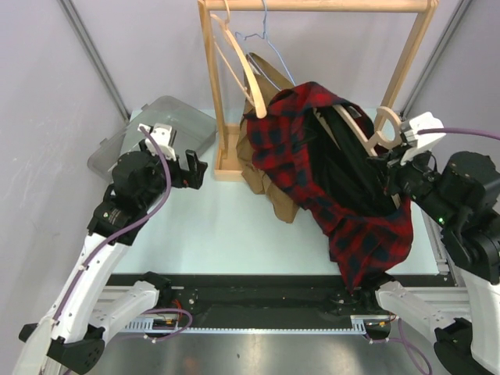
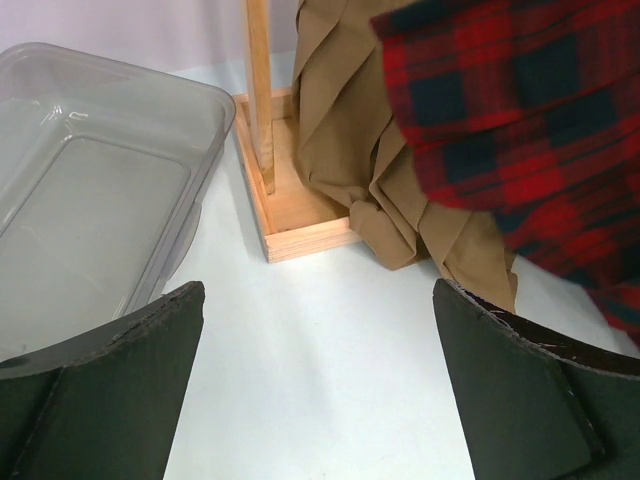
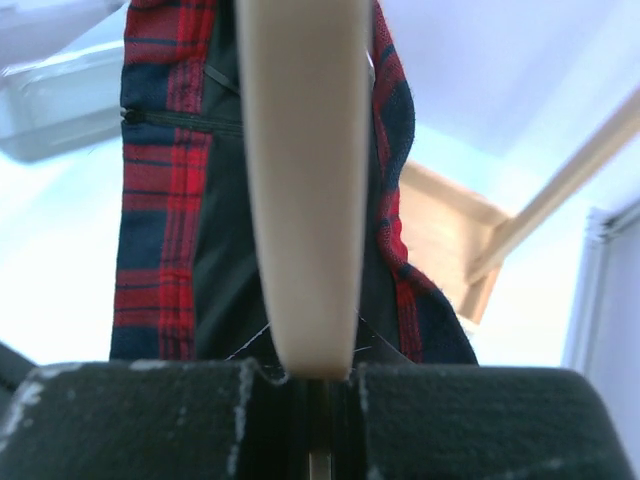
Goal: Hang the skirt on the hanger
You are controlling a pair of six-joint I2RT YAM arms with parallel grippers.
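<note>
Only from the top camera is the whole scene seen: a wooden rack (image 1: 312, 6) stands at the back of the table (image 1: 219, 234), with a bare hanger (image 1: 238, 66) and a tan garment (image 1: 262, 176) hung on it. The red plaid skirt (image 1: 336, 164) is draped over a second, pale hanger (image 1: 367, 133) in front of the rack's right half. Its dark lining is exposed, and its lower part hangs down to the table's near edge.

From the right wrist, the pale hanger (image 3: 300, 180) is shown pinched between the clenched fingers of the right gripper (image 3: 315, 385). The skirt (image 3: 160, 200) is wrapped behind it, and a zip is seen there that the top camera does not resolve.

From the left wrist, the left gripper (image 2: 320, 330) is shown released and holding nothing, its fingers (image 2: 110, 390) spread wide above bare table. Ahead of it are seen the rack's base (image 2: 300, 225), the tan garment's folds (image 2: 360, 130) and a clear plastic bin (image 2: 90, 180) to the left.

The left arm is bent at the elbow, and the left gripper (image 1: 191, 168) is pointed towards the rack's base, beside the bin (image 1: 168, 125). The right arm is raised at the right edge, and the right gripper (image 1: 398, 152) is turned leftwards at the hanger's end.
</note>
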